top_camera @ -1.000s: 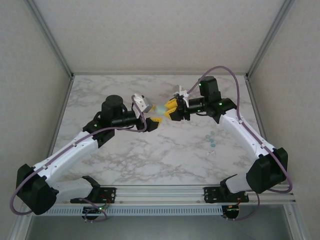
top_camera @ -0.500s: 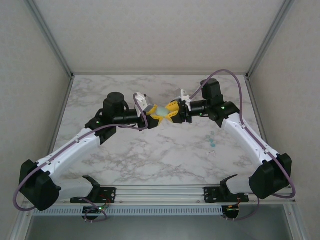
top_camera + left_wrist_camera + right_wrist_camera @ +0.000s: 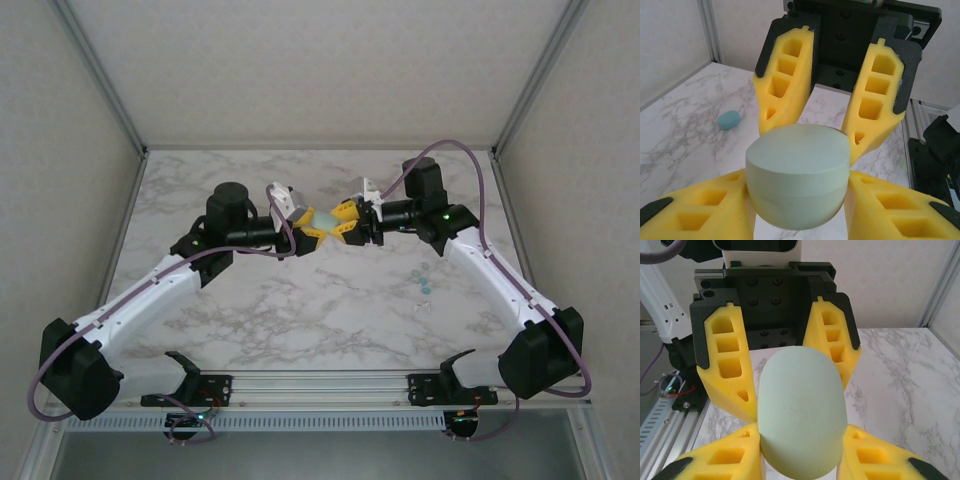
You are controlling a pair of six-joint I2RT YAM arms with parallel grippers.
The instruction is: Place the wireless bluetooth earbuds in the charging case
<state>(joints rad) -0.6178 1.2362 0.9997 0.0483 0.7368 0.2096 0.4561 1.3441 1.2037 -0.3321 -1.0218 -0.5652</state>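
No lettering (or numbers) can be read anywhere.

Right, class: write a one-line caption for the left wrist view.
Left gripper and right gripper both grip the case above the table, a teal piece lying beyond.

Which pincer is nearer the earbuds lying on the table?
Right. In the top view the right pincer, gripping the charging case, is up-left of the earbuds; the left pincer grips the case's other side, farther off.
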